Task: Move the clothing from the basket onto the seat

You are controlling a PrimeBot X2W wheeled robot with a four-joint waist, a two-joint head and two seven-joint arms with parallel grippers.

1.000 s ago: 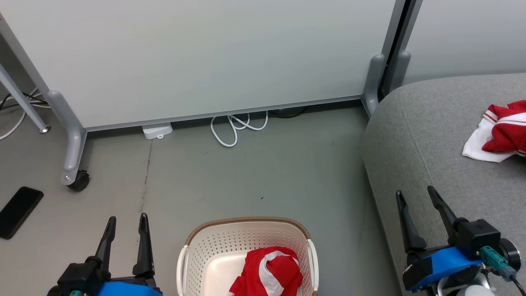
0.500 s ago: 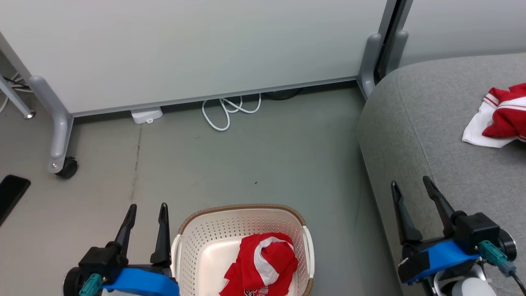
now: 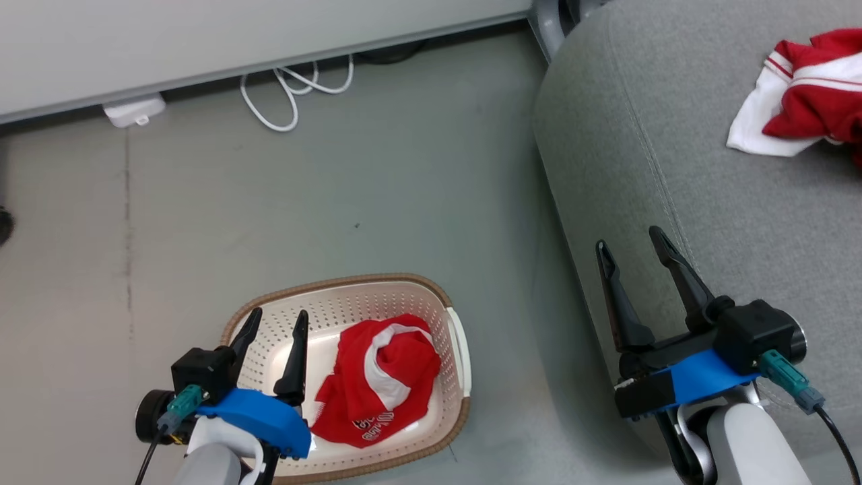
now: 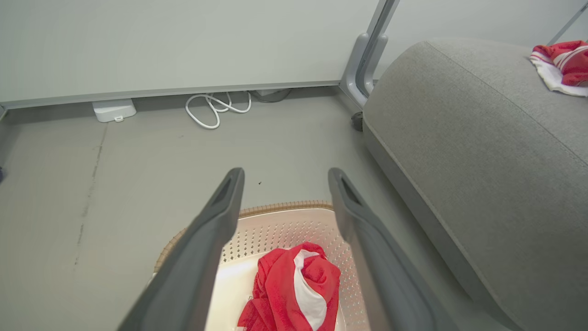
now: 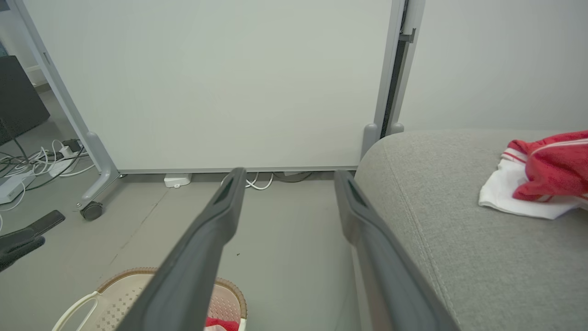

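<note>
**While one red garment (image 3: 377, 377) is sitting in the basket (image 3: 350, 281), the left gripper (image 3: 279, 314) is lining up a pick**

Because the red garment is lying bunched against the basket's right side, white panel up and lettering at its near edge, the basket's left part is showing bare. Left gripper is hovering over that bare part, just beside the cloth, fingers spread and holding nothing. Other garment (image 3: 801, 108) is resting on the seat (image 3: 673, 168), well apart from the basket, so the task is looking about half done. Right gripper (image 3: 627, 239) is hanging over the seat's rounded edge, likewise spread and empty. White cable (image 3: 289, 101) is lying on the floor (image 3: 202, 202) beyond the basket.

Judgement: the approach to the grasp is the step in hand. Next move is calling for a shift rightward over the bunch, a descent into it, and a closing on a thick fold rather than a loose hem.
</note>
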